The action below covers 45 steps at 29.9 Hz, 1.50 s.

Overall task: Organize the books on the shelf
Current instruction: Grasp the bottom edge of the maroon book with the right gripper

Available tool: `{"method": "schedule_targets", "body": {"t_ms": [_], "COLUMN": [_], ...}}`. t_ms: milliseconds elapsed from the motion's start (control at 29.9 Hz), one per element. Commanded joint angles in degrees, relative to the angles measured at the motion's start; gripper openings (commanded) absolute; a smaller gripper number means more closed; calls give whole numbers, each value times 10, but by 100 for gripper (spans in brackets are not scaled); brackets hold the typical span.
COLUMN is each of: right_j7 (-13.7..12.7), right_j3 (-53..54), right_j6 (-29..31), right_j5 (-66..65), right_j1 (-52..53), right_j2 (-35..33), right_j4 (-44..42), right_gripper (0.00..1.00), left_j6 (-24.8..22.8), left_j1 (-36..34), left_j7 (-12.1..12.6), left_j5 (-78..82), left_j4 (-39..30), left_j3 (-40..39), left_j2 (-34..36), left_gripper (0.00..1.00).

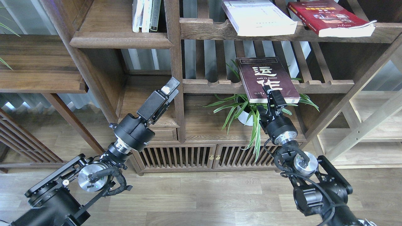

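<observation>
The right tool (272, 93) reaches the near edge of the dark brown paperback with big white characters (267, 78), lying on a slatted rail; whether it grips cannot be told. The left tool (168, 89) hangs free, apparently clenched. The thick white paperback (259, 17) and red photo-cover paperback (326, 17) lie flat above. The solid walnut shelf board (121, 39) holds none, so the task has barely begun.

A single view is given, taken from the robot's own head and aimed forward and down at a wooden bookcase (176, 78) seen at close range. Floor planks (201, 194) are seen toward 6 o'clock, upper shelves toward 12. Two arms are seen entering from 7 and 5 o'clock. No second view is supplied.
</observation>
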Motion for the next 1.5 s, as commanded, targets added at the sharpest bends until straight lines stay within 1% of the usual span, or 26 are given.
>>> {"method": "schedule_targets", "body": {"t_ms": [0, 134, 535, 736, 836, 1103, 1204, 1471], "right_j7": [1, 1, 1, 1, 2, 2, 2, 2], "right_j3": [17, 19, 19, 19, 19, 18, 18, 19], "right_j6": [-37, -58, -61, -88, -93, -93, -92, -92], "right_j5": [5, 8, 8, 7, 6, 6, 6, 6], "right_j1": [5, 18, 59, 64, 67, 82, 84, 85], "right_j2": [0, 0, 0, 0, 0, 0, -1, -1], "right_j4": [-4, -14, -66, -72, -76, -91, -92, -95], "right_gripper": [98, 98, 98, 97, 97, 93, 89, 82], "left_j6": [0, 0, 0, 0, 0, 0, 0, 0], "left_j1": [0, 1, 2, 2, 3, 4, 4, 8], "left_j7": [0, 0, 0, 0, 0, -1, -1, -2], "left_j5": [2, 7, 12, 12, 12, 12, 12, 12], "left_j4": [0, 0, 1, 1, 2, 2, 2, 5], "left_j3": [0, 0, 0, 0, 0, 0, 0, 1], "left_j2": [0, 0, -3, -3, -3, -3, -3, -4], "left_gripper": [99, 99, 99, 99, 99, 99, 99, 99]}}
